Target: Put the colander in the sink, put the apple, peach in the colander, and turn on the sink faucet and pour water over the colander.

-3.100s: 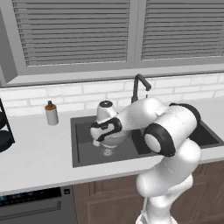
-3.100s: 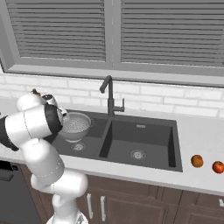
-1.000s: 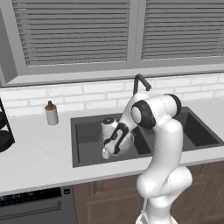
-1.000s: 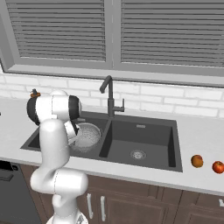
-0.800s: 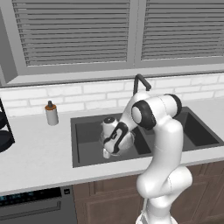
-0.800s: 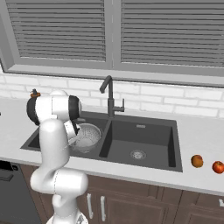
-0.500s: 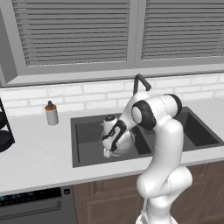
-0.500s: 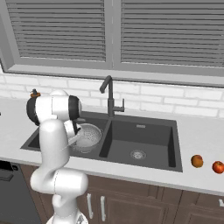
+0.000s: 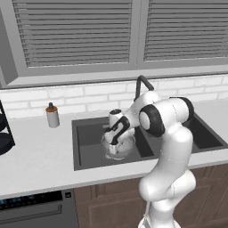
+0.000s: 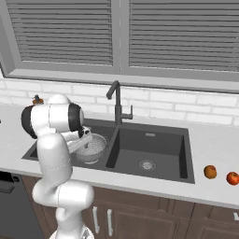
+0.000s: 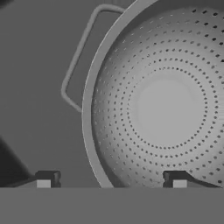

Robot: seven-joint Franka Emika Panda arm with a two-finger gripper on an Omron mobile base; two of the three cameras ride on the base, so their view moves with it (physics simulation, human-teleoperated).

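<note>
The two-finger gripper (image 11: 111, 179) has just let go: a second ago its jaws were clamped on the rim of the round silver-grey perforated metal colander (image 11: 164, 109); now they stand wide apart, one dark fingertip (image 11: 46, 178) outside the rim and the other inside the bowl, gripping nothing. The colander sits upright in the smaller basin of the dark grey rectangular double-basin sink (image 10: 154, 175), towards that basin's front edge, its thin wire handle lying over the basin floor; so the first step reads as done (my judgement), and the fruit comes next. A round orange-toned fruit (image 10: 210, 172) and a round red fruit (image 10: 232, 178) wait near the right end of the counter's front edge, well apart from the sink; which is apple and which peach I cannot tell. The tall dark grey faucet (image 10: 116, 105) stands behind the divider, with no stream running. No brand, label or writing can be read anywhere.
</note>
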